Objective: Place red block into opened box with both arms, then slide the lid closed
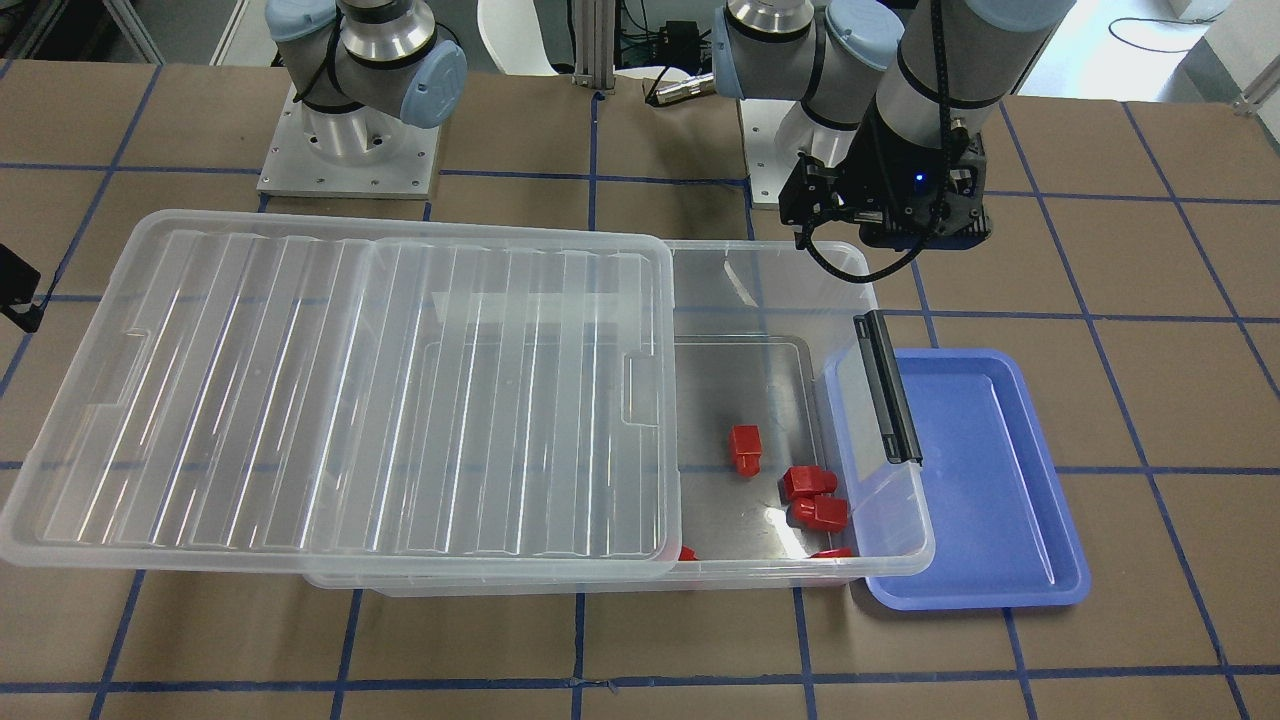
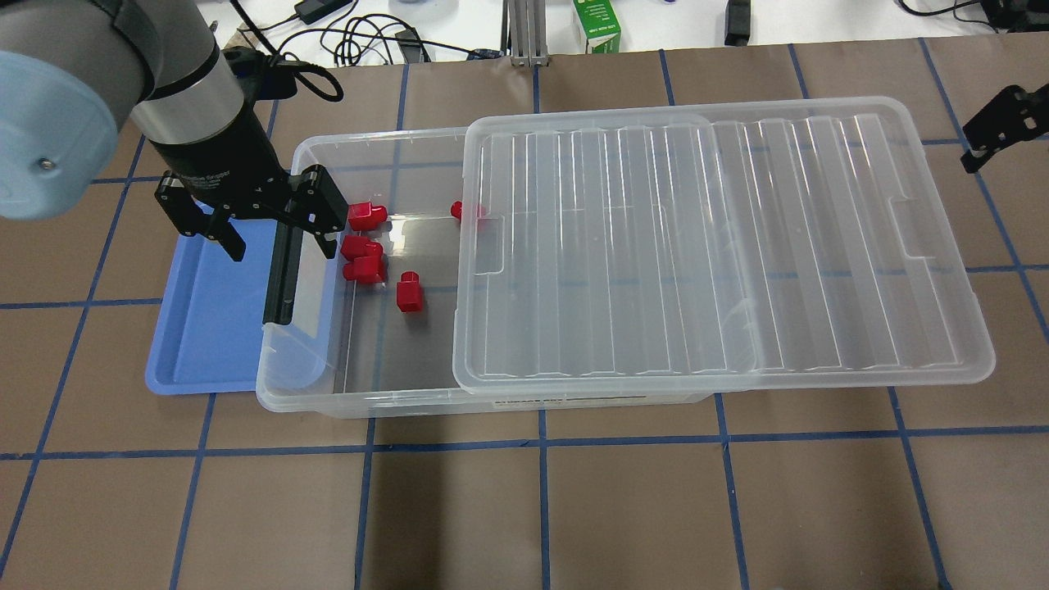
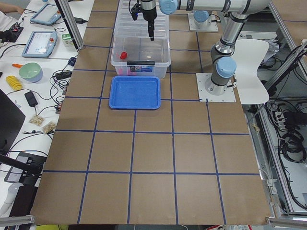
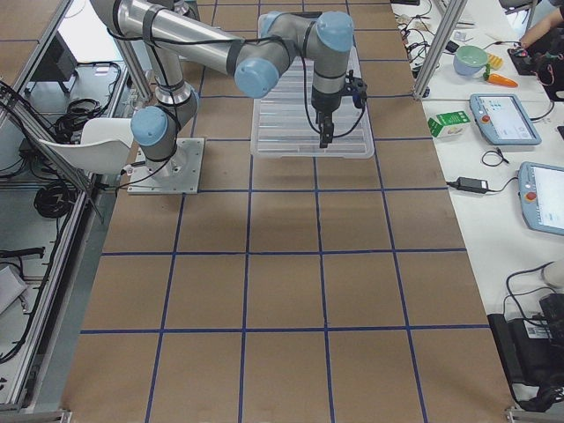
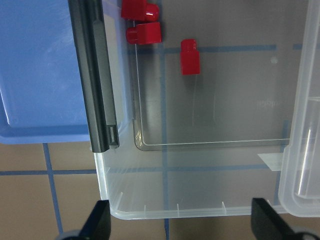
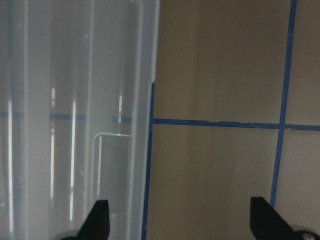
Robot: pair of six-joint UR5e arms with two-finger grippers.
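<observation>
- Hovering over the left end of the box [image 2: 303, 393], the left gripper [image 2: 279, 238] has its fingers spread wide, nothing in them.
- Right below it is the black latch bar [image 2: 283, 274] on that short end.
- Five red blocks [image 2: 409, 292] lie on the box floor in the uncovered left part; the far one is half tucked under the lid [image 2: 721, 246].
- The lid sits on the box offset to the right, overhanging the right end.
- The right gripper [image 6: 182, 222] hangs at the lid's right edge, fingers wide apart and empty, one tip over the lid, one over the table [image 2: 574, 508].
- A blue tray [image 2: 205, 328] sits just left of the box.
</observation>
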